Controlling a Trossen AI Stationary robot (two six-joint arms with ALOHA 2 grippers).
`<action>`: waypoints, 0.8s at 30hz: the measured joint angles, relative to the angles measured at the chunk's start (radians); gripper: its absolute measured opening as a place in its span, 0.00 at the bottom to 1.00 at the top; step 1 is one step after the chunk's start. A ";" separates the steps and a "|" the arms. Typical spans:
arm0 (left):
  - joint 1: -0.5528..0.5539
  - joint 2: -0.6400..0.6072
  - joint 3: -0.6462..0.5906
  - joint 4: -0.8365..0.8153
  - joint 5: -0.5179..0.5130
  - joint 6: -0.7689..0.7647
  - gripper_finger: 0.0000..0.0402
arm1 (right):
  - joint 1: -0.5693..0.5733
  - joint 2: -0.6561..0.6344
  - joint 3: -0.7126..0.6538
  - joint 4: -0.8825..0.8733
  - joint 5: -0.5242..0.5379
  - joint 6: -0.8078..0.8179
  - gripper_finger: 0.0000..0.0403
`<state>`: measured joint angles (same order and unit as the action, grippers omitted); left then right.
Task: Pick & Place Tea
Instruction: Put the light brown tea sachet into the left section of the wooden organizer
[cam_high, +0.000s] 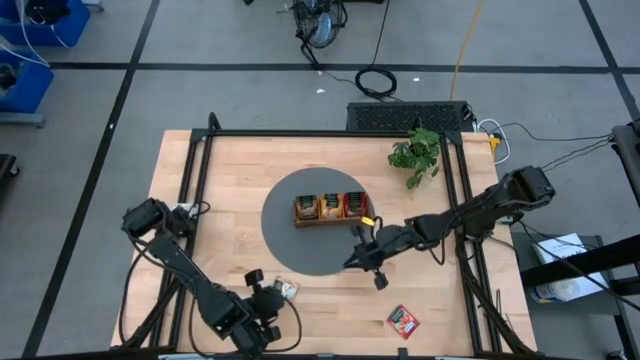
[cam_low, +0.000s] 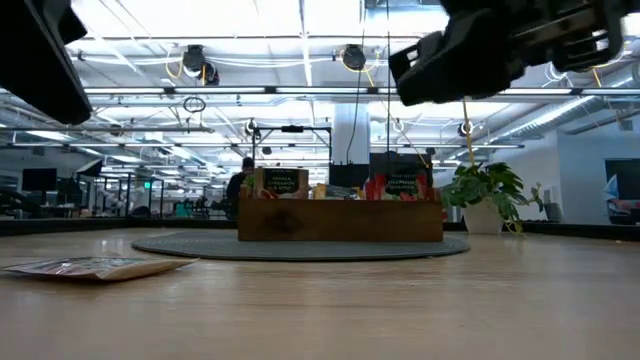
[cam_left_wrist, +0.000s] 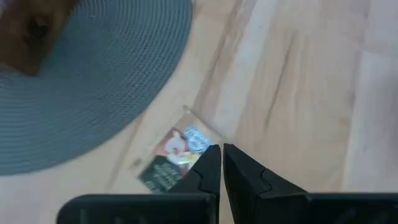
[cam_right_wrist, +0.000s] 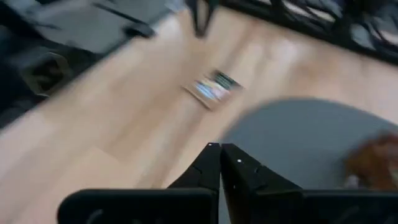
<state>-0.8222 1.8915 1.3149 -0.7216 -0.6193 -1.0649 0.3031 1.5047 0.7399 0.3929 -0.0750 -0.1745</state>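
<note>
Just beside the closed, empty left gripper (cam_left_wrist: 221, 163) (over bare wood) lies a tea sachet (cam_left_wrist: 172, 158).

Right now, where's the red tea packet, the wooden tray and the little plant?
red tea packet (cam_high: 403, 320), high view, its middle.
wooden tray (cam_low: 340, 222), low view, front wall.
plant (cam_high: 417, 153), high view, leaves.

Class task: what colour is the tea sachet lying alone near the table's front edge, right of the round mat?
Red, with a small printed label; the tea sachet shows best in the high view.
</note>
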 joint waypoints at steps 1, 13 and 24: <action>0.000 0.008 -0.001 0.011 0.003 -0.019 0.06 | -0.001 0.005 -0.013 0.042 -0.044 -0.012 0.00; 0.004 0.119 -0.040 0.020 0.088 -0.135 0.06 | 0.005 0.365 0.002 0.462 -0.164 -0.048 0.00; -0.047 0.114 -0.038 0.013 0.150 -0.203 0.06 | 0.030 0.605 0.364 0.267 -0.160 -0.091 0.00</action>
<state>-0.8687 2.0052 1.2770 -0.7089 -0.4697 -1.2680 0.3328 2.1095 1.1044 0.6599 -0.2354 -0.2651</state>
